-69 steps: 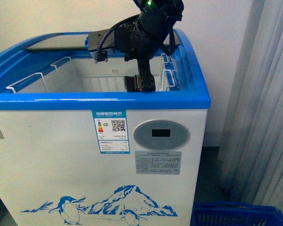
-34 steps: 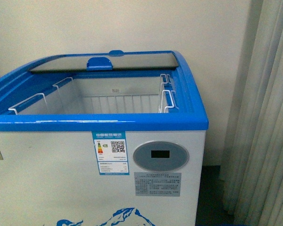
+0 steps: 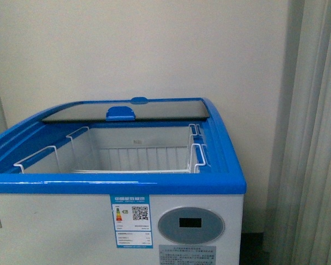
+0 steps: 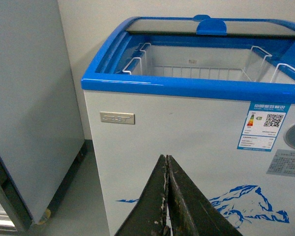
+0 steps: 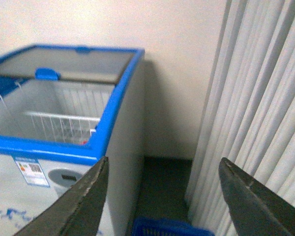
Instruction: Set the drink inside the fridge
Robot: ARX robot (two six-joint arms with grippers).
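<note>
1. Left gripper [image 4: 166, 196]: two dark wedge-shaped fingers pressed together with nothing between them, held low before the front wall of the fridge, below its front left corner.
2. Right gripper [image 5: 162, 196]: two dark fingers spread wide apart and empty, held off the fridge's front right corner, with the pale pleated curtain [image 5: 255, 98] beyond.
3. Fridge [image 3: 60, 226]: a white chest freezer with a blue top rim. Its curved glass sliding lid [image 3: 154, 110] is pushed to the rear edge, so the front opening is uncovered. White wire baskets [image 3: 194, 152] hang along the left and right edges.
4. Drink: not identifiable. A small red patch shows low behind the basket wires in the right wrist view, too blurred to name; the front view shows no bottle.
5. Step in hand (judgement): neither gripper carries anything and the opening is clear, so the task is either at the release stage or the bottle is yet to be fetched. The next move calls for confirming the bottle's position, with the lid left open at the rear edge.
6. Writing: a blue-bordered energy label [image 3: 131, 221] with QR code and an oval grey display [image 3: 191, 225]; text is illegible. A metal nameplate [image 4: 117, 118] is unreadable.
</note>
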